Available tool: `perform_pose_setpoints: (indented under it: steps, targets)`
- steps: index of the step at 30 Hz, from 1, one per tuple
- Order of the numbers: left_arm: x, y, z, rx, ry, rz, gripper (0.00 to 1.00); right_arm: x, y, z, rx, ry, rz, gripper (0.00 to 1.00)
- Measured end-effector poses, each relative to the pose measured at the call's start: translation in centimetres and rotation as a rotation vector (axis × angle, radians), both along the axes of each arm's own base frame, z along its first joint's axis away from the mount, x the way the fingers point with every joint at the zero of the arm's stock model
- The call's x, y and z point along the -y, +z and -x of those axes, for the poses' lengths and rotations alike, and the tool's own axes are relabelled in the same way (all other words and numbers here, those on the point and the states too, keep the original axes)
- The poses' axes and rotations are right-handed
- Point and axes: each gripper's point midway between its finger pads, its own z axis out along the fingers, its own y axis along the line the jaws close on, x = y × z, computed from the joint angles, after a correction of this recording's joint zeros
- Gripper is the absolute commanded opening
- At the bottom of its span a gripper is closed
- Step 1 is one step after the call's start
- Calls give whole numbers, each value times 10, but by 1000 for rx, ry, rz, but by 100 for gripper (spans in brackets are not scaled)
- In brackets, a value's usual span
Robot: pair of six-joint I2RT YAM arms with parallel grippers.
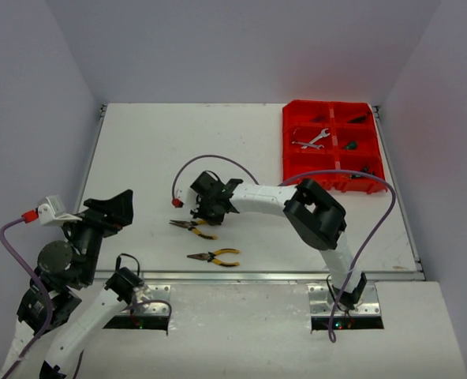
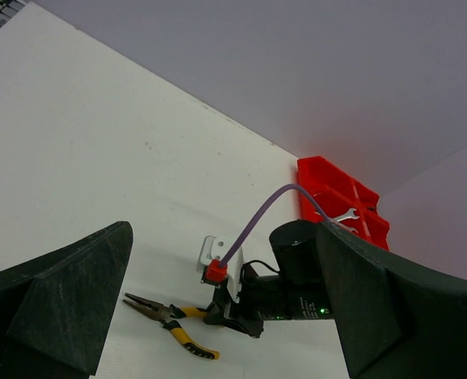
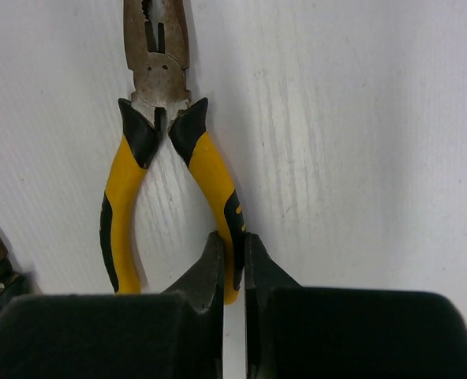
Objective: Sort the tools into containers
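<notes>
While the right gripper [image 3: 233,241] pinches one handle of the yellow-handled pliers [image 3: 161,75], lying nose-left mid-table, the red tray [image 1: 285,158] sits far right; the left gripper [image 2: 222,268] gapes wide

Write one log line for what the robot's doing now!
right gripper: shut on pliers handle; left gripper: open, empty; other pliers: on table
</notes>
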Motion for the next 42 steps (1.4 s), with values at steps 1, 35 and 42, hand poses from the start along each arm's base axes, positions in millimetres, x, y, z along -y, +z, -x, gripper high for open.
perform_pose_setpoints:
  steps: [1,35,42]
  targets:
    - [0,0,0,0,0,0,100,4,0,1,-1,-14,5,0]
    - [0,2,2,13,-10,3,100,237,142,-89,115,-1049,-304,0]
    - [2,3,2,16,-18,3,100,292,157,-106,219,-1001,-214,0]
